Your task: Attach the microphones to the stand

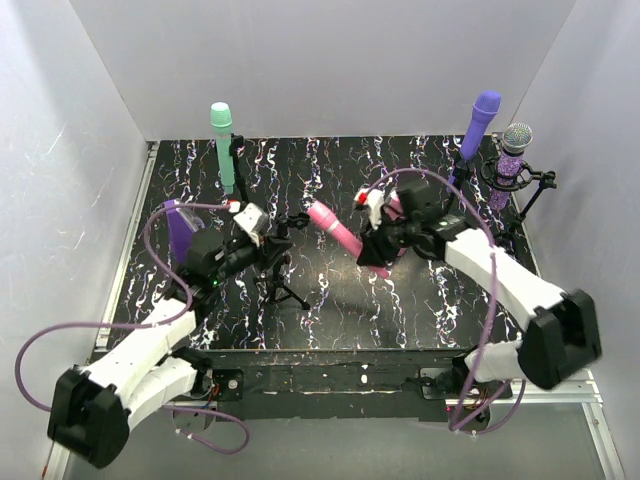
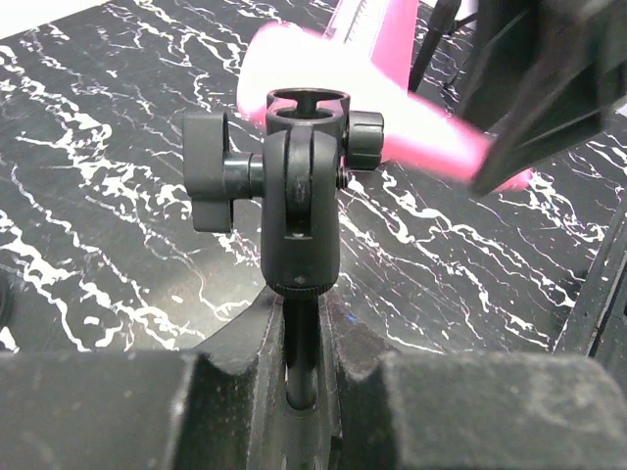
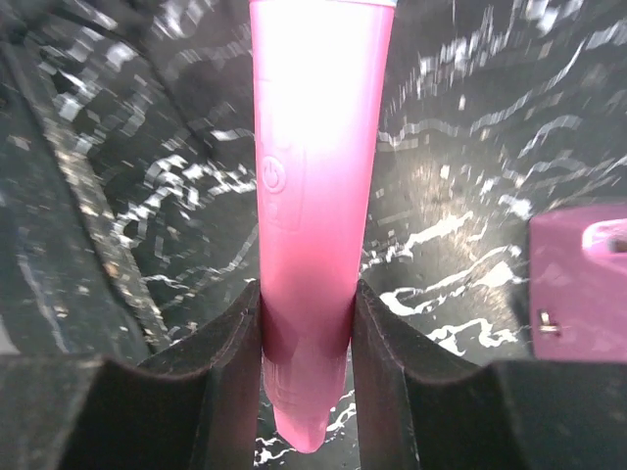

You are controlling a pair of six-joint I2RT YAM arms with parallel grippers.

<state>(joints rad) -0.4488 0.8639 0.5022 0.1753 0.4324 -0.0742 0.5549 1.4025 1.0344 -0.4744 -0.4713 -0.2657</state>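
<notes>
My right gripper [image 1: 375,252] [image 3: 307,333] is shut on the lower end of the pink microphone [image 1: 335,228] [image 3: 313,166] and holds it tilted above the table, its head toward the left. My left gripper [image 1: 268,245] [image 2: 302,382] is shut on the pole of a small black tripod stand [image 1: 282,280], just under its empty clip head [image 2: 304,166]. The pink microphone [image 2: 392,88] hangs close to the right of that clip. The mint green microphone [image 1: 222,140] stands in a stand at the back left. The plain purple microphone [image 1: 482,118] and the glittery purple one [image 1: 515,150] sit in stands at the back right.
A purple wedge block [image 1: 180,228] stands left of my left arm. A pink wedge block [image 3: 578,284] lies right of the right gripper. White walls close in the black marbled table [image 1: 330,310] on three sides. Purple cables loop off both arms.
</notes>
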